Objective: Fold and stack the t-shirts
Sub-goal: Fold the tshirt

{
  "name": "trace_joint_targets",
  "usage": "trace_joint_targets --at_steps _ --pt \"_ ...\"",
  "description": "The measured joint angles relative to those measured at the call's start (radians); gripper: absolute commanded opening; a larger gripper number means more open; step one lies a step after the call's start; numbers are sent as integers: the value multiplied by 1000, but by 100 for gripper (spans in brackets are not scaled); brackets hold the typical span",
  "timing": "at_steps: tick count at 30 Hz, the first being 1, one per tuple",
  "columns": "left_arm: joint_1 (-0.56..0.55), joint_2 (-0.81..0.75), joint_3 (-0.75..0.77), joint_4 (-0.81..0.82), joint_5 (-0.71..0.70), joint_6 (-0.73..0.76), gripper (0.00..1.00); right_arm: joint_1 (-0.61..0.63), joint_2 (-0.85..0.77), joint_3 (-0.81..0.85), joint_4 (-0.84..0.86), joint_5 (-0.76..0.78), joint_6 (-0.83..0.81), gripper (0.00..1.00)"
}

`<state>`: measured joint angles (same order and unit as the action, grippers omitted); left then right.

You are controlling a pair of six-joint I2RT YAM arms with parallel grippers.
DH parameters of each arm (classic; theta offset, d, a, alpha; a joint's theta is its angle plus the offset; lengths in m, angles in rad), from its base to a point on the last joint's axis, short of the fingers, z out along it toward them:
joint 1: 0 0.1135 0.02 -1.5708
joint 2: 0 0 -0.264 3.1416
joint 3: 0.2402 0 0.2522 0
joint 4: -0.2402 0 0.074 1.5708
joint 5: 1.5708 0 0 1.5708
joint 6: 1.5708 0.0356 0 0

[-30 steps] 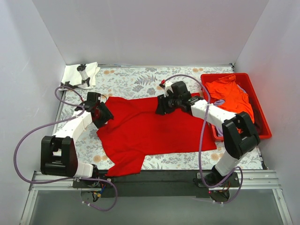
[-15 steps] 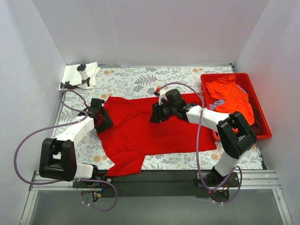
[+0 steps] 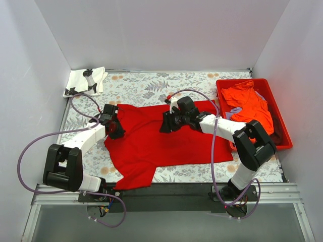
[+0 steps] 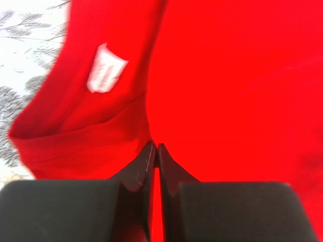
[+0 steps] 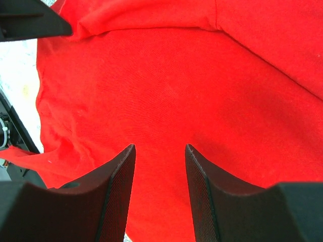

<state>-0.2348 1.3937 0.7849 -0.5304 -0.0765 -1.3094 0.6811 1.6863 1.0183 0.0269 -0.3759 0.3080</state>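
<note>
Since a second ago, crept both in: left gripper toward collar, right gripper farther left of red tray. Looks like fold setup on red t-shirt, flat left of tray. Shut on left, apparently pinching cloth. Wide apart on right, holding nothing.

Bare far table strip runs between the white t-shirt and red tray.
</note>
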Motion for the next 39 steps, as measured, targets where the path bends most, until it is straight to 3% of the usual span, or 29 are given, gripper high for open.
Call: trace_joint_targets --at_steps 11,29,39 --pt "-16 81 272 -19 55 -39 0 39 48 45 6 23 -14 49" --pt "-2 576 816 -38 11 -34 0 163 337 330 143 141 -102 38" --pt "53 694 893 -61 38 -40 0 162 486 494 170 146 -132 40"
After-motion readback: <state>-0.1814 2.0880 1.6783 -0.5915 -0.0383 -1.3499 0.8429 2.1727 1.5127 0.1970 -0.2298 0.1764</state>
